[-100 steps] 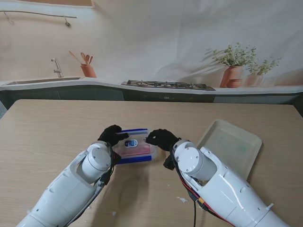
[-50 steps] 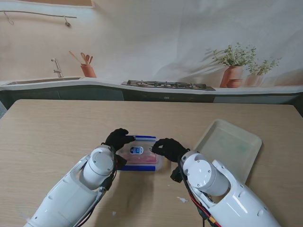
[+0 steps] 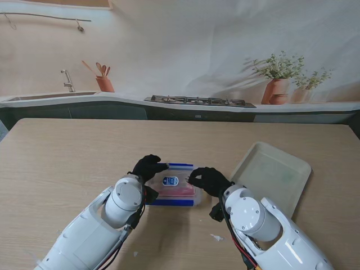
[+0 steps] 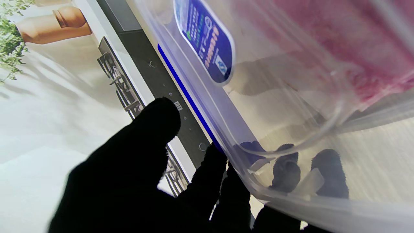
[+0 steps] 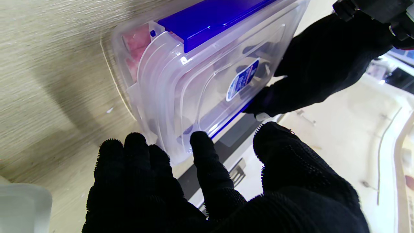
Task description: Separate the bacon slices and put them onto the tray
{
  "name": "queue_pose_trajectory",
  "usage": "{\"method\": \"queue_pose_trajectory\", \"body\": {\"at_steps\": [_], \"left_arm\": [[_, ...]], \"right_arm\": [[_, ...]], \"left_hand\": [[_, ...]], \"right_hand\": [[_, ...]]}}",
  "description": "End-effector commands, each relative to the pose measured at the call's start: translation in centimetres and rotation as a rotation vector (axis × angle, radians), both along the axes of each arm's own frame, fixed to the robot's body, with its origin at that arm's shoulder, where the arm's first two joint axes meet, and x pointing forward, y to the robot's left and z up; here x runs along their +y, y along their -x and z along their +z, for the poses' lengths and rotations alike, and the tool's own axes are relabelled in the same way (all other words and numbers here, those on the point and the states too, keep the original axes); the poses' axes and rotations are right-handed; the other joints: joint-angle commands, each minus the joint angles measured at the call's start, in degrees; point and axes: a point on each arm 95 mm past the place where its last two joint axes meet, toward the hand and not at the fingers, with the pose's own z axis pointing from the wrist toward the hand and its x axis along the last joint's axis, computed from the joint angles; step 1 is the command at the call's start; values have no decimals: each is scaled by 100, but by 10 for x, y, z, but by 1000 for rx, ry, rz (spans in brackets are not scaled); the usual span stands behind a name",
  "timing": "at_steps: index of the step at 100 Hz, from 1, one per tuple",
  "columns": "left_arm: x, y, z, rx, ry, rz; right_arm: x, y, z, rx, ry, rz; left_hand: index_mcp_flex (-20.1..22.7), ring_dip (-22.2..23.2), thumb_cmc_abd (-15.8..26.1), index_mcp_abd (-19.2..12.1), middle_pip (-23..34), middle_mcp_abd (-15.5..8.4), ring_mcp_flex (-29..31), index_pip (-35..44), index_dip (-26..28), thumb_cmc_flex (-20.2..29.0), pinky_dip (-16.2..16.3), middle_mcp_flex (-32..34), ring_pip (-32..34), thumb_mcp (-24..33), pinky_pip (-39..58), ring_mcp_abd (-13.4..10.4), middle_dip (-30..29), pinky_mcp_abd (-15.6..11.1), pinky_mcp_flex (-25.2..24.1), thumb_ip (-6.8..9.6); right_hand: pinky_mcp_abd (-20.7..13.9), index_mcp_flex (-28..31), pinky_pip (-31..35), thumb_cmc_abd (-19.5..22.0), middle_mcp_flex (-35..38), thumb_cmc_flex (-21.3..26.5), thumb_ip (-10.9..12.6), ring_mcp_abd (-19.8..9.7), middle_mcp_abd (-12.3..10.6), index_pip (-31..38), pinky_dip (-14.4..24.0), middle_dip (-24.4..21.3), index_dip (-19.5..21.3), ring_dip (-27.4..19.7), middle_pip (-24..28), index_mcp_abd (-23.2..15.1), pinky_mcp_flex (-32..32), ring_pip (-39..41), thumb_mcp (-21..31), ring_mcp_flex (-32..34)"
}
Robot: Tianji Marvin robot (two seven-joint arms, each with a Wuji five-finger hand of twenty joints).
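A clear plastic container (image 3: 175, 188) with blue clips and a lid still on is gripped from one end, left hand (image 3: 147, 167) on one short side and right hand (image 3: 208, 180) open at the other, so it sits right between the two black-gloved hands. An oval blue label (image 3: 170, 181) can be seen on the lid, just about midway between the hands. Pink bacon (image 4: 326, 48) is visible through the plastic, still packed inside.

In the left wrist view, that hand's fingertips (image 4: 328, 168) are seen curled under the container's edge through the clear wall, with the thumb (image 4: 152, 129) held up and apart on the outside, so the hand is closed around the container's end. In the right wrist view, the right hand's fingers (image 5: 202, 147) are pressed against the near edge of the lid, thumb (image 5: 278, 145) off to the side of the rim; no hold on the container is shown there.

The pale tray (image 3: 274, 171) is found just off to the outer side of the right hand, lying at an angle on the wooden table (image 3: 67, 163). A few white scraps (image 3: 216, 237) lie on the table near the right forearm.
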Motion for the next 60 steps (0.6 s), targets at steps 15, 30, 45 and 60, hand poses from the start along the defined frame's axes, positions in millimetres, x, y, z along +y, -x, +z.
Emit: {"method": "queue_pose_trajectory", "body": {"at_steps": [15,30,45,60], "left_arm": [[-38,12,5,20,89,-85],[-36,10,6,10,88,-85],[-33,9,7,-5,87,-89],[-27,9,6,-8,84,-75]], "right_arm": [[16,10,2,7,-47,49],[17,11,3,9,-46,52],[16,10,2,4,-44,49],[12,8,-1,-11,-33,33]], "left_hand": [[59,79,105,28,81,-17,550,-106,-48,-47,6,-126,419,-130,643,-12,79,-240,545,-16],[-25,-86,137,-110,-63,-81,423,-132,-60,-129,-154,-151,111,-345,336,-53,-45,-273,400,-11],[-192,-414,201,-300,-376,-151,185,-147,-70,-293,-328,-208,-463,-785,-154,-172,-426,-399,163,3],[-474,-567,300,-521,-768,-189,44,-147,-75,-357,-394,-207,-806,-1161,-468,-221,-747,-375,67,31]], "right_hand": [[-548,-136,125,255,116,86,319,-321,-1247,-47,-161,58,118,35,362,-98,-157,-37,-169,-183],[-348,-216,30,277,29,33,321,-332,-1343,-68,-176,38,121,-10,320,-224,-294,-132,-235,-299],[-267,-380,-230,325,-132,52,343,-362,-1483,-27,-39,-7,154,-65,234,-469,-323,-225,-394,-401],[-267,-505,-638,371,-237,131,378,-406,-1532,23,363,-32,110,-92,213,-627,-292,-259,-597,-477]]}}
